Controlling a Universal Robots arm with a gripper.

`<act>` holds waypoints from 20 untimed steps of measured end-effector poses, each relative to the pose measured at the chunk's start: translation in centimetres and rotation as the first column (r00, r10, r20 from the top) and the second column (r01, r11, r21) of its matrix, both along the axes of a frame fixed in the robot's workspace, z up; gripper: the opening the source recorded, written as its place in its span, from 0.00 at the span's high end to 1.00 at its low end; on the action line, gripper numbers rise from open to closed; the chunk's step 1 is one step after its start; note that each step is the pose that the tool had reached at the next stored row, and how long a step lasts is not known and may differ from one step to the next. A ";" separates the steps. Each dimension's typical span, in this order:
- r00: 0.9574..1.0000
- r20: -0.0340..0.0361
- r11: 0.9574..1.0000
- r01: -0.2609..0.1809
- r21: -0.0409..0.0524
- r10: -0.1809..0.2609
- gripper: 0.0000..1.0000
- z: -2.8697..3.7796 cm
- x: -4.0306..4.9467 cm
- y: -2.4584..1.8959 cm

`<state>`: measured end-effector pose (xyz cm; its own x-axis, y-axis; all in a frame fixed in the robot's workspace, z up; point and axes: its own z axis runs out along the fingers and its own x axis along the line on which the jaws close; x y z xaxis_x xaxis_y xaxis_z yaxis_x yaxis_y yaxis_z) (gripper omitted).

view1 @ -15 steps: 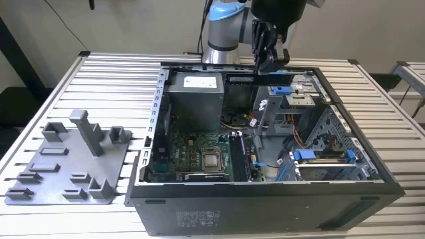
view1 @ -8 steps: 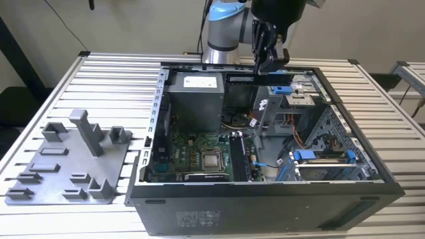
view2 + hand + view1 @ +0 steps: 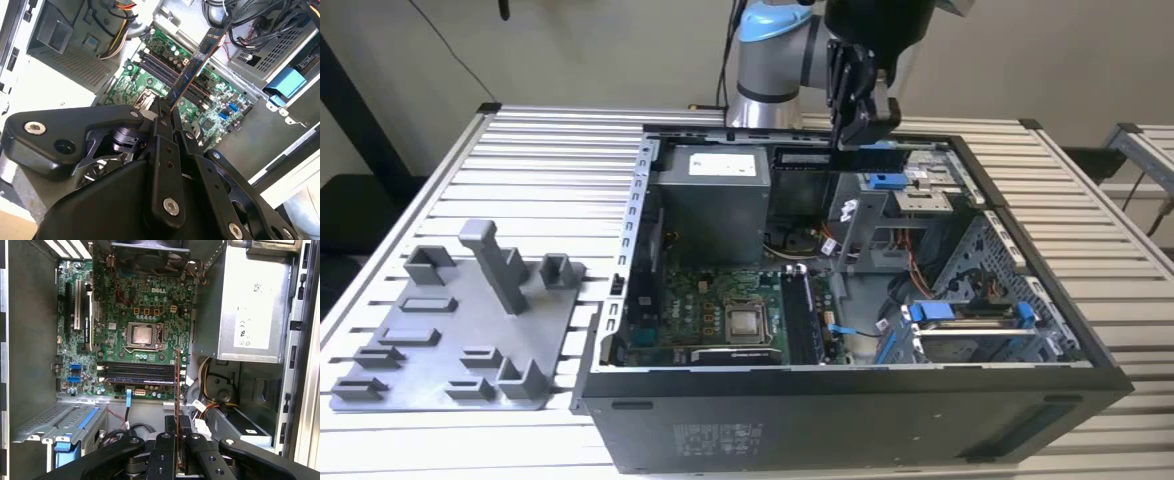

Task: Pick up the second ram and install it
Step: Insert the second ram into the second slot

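- Pincer [image 3: 865,135]: clamped on the second ram [image 3: 865,158], which jutted out just past the fingertips.
- Second ram: held in the air above the open computer case [image 3: 854,400], clear of the motherboard [image 3: 145,305] inside that case.
- Grey tray [image 3: 454,330]: on the table [image 3: 560,150], at the exterior view's left of the case.

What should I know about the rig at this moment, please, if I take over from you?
End effector: shut on the second ram, held above the open computer case.
In the first wrist view the second ram is seen edge-on over the motherboard, by the end of the memory slots. It is not in a slot.
Done: second ram picked up.
Left: seating it in a slot.
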<state>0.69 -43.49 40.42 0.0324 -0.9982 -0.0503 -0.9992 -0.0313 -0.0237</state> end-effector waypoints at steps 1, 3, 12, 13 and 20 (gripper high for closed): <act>1.000 0.000 1.000 0.009 0.000 -0.009 0.86 0.00 -0.01 0.00; 1.000 0.000 1.000 0.029 0.000 -0.029 0.86 -0.01 0.00 0.00; 0.998 0.000 0.998 0.068 0.000 -0.068 0.86 -0.01 0.04 0.00; 0.998 0.000 0.998 0.068 0.000 -0.068 0.86 -0.01 0.04 0.00; 0.997 0.000 0.997 0.081 0.000 -0.081 0.86 -0.01 0.08 -0.01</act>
<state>0.76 -43.50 40.40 -0.0481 -0.9976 -0.0503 -0.9985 0.0494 -0.0237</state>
